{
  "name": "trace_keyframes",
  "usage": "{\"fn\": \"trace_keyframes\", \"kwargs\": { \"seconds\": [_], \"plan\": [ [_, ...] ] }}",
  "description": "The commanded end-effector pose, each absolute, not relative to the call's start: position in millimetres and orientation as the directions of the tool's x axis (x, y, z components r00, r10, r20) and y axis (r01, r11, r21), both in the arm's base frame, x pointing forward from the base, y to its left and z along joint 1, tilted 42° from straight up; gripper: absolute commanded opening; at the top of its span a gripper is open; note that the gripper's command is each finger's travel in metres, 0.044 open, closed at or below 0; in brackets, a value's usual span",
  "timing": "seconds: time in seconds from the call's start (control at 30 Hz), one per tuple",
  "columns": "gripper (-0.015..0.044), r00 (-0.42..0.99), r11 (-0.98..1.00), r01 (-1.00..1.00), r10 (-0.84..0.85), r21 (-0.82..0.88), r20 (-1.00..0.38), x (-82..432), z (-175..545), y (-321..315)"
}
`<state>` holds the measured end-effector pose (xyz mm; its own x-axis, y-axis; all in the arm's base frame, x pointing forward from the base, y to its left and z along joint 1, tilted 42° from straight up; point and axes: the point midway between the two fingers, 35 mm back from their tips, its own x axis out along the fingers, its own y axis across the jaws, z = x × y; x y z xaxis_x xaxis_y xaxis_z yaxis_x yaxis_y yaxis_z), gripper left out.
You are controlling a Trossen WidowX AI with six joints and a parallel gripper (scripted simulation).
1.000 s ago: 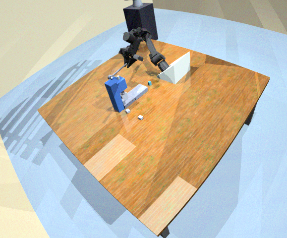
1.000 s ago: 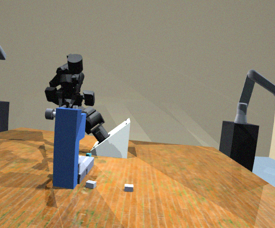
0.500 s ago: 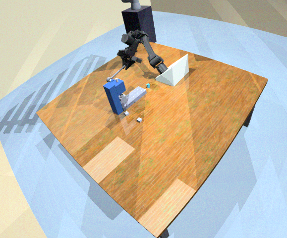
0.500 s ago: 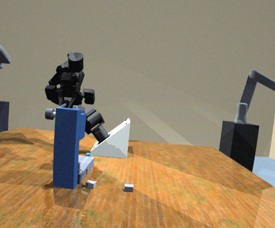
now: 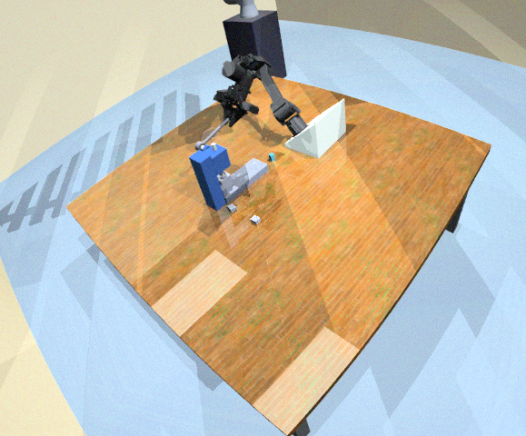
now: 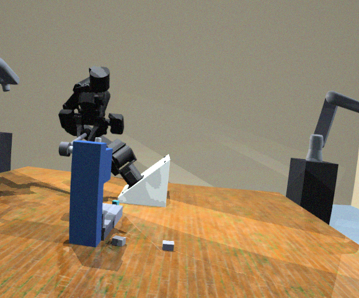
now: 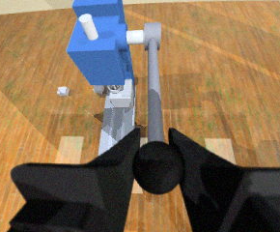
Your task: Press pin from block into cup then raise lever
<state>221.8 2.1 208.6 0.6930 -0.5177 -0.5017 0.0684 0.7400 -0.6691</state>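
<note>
The blue press [image 5: 206, 175] [image 6: 85, 195] [image 7: 98, 53] stands upright, and a white rod [image 5: 213, 146] [image 6: 98, 139] [image 7: 88, 27] sticks up from its top. The grey lever [image 5: 214, 132] [image 7: 154, 92] slopes up from its side hub. My gripper [image 5: 228, 122] [image 7: 154, 132] is shut on the lever's end, by the dark round knob [image 7: 158, 167]. A light grey block [image 7: 121, 100] sits on the pale bed [image 5: 256, 170] [image 6: 113, 212] [image 7: 112, 132], at the press head. A round metallic part [image 7: 114, 87] shows just behind its front face. The punch tip, the pin's position and the cup cannot be made out.
Two small grey blocks [image 5: 232, 207] [image 5: 254, 219] [image 6: 118, 241] [image 6: 168, 245] lie beside the press foot. A small cyan piece [image 5: 272, 157] [image 6: 115, 202] lies past the bed's end. A white wedge [image 5: 331, 129] [image 6: 155, 189] stands by the arm's base.
</note>
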Motion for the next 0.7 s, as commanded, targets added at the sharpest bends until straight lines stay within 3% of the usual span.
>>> {"fn": "trace_keyframes", "kwargs": {
  "seconds": [0.0,0.67],
  "plan": [
    [0.0,0.702,0.748,0.073,-0.509,-0.66,-0.498,224.1,213.6,6.0],
    [0.0,0.702,0.748,0.074,-0.509,-0.66,-0.498,227.9,223.1,14.1]
  ]
}}
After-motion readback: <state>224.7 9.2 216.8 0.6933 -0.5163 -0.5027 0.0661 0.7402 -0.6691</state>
